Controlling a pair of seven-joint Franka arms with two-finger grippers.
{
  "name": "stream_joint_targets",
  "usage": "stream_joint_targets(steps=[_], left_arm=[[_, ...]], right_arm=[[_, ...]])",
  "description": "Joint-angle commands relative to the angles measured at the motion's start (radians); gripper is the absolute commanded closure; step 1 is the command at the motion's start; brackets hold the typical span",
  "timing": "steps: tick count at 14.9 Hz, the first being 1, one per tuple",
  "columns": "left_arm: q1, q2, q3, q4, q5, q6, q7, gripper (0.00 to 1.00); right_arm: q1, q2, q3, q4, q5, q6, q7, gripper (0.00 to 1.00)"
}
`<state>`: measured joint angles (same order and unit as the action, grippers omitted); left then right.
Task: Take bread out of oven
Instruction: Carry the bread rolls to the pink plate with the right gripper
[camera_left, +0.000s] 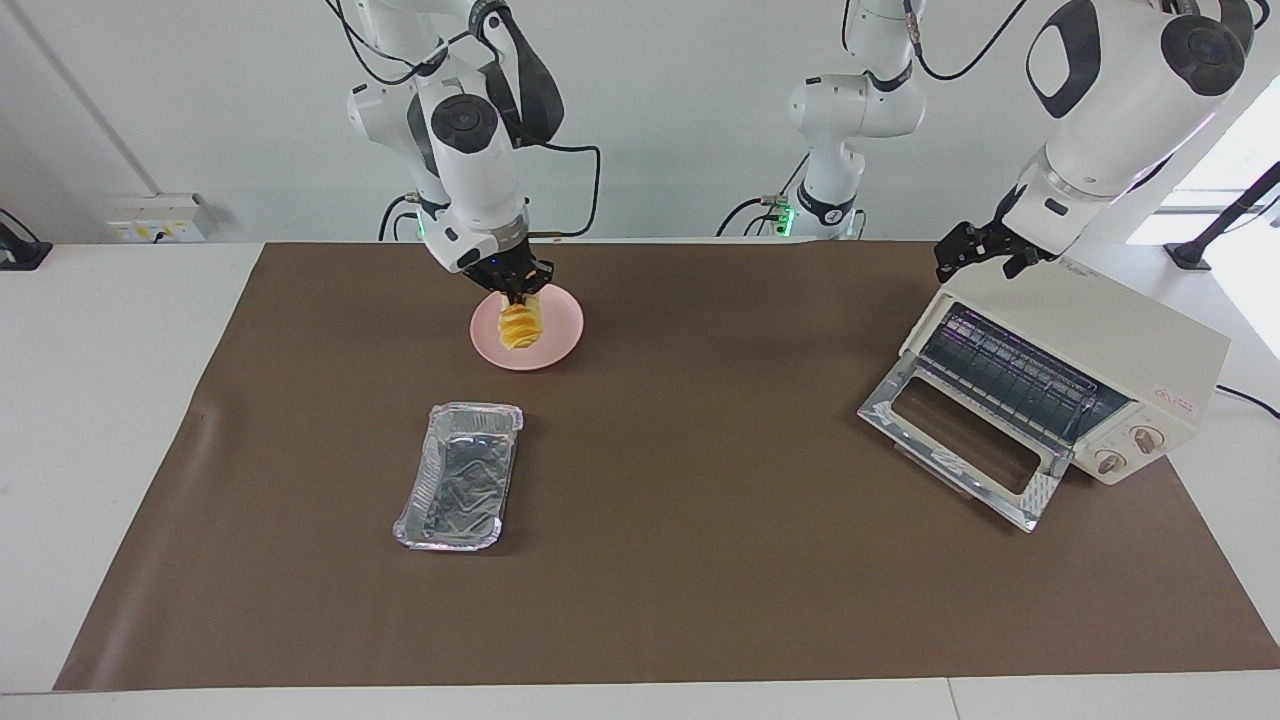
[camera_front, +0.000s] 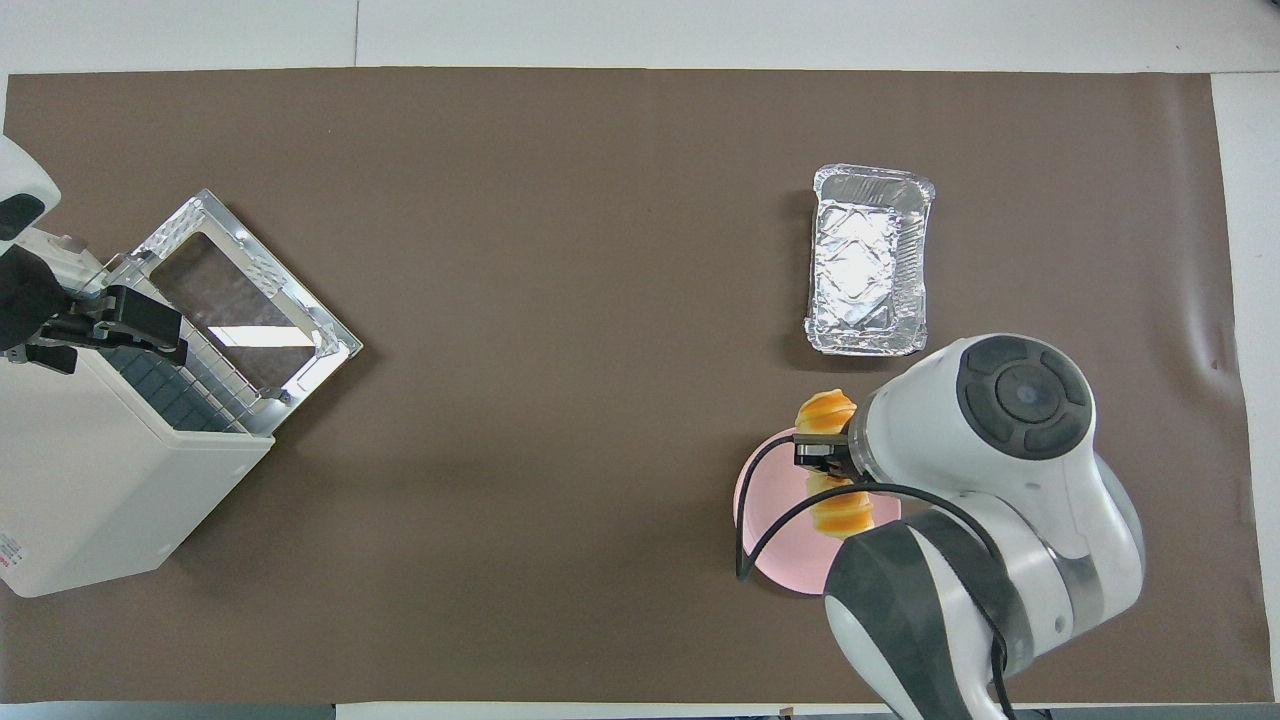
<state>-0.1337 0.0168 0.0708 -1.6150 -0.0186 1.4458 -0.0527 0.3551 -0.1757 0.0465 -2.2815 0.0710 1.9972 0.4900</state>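
The bread (camera_left: 520, 326) is a golden-orange ridged loaf held level by my right gripper (camera_left: 521, 296), which is shut across its middle, just over the pink plate (camera_left: 560, 346). In the overhead view the bread (camera_front: 826, 410) shows on both sides of the right gripper (camera_front: 826, 456), over the plate's (camera_front: 768, 540) rim. The cream-white oven (camera_left: 1110, 335) stands at the left arm's end of the table with its glass door (camera_left: 960, 450) dropped open and its wire rack bare. My left gripper (camera_left: 985, 250) waits at the oven's top front edge, also in the overhead view (camera_front: 130, 322).
An empty silver foil tray (camera_left: 460, 490) lies on the brown mat, farther from the robots than the plate; it also shows in the overhead view (camera_front: 868, 260). A third white arm (camera_left: 850, 110) stands at the robots' edge of the table, between the two arms.
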Motion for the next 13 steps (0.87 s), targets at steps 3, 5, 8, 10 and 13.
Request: stream_joint_targets(steps=[3, 5, 8, 10, 13], left_arm=[[0.012, -0.008, -0.011, 0.003, 0.017, -0.010, -0.004, 0.00], [0.014, -0.008, -0.011, 0.001, 0.017, -0.010, -0.004, 0.00], [0.014, -0.008, -0.011, 0.003, 0.017, -0.010, -0.004, 0.00], [0.014, -0.008, -0.011, 0.001, 0.016, -0.010, -0.004, 0.00], [0.014, -0.008, -0.011, 0.003, 0.017, -0.010, -0.004, 0.00]], right_arm=[[0.002, -0.068, 0.000, -0.229, 0.012, 0.237, 0.010, 1.00], [0.004, -0.061, 0.003, -0.266, 0.012, 0.293, 0.015, 1.00], [0.031, -0.045, 0.003, -0.274, 0.012, 0.310, 0.015, 1.00], [0.053, -0.027, 0.003, -0.274, 0.012, 0.330, 0.076, 1.00], [0.081, -0.019, 0.003, -0.274, 0.012, 0.348, 0.078, 1.00]])
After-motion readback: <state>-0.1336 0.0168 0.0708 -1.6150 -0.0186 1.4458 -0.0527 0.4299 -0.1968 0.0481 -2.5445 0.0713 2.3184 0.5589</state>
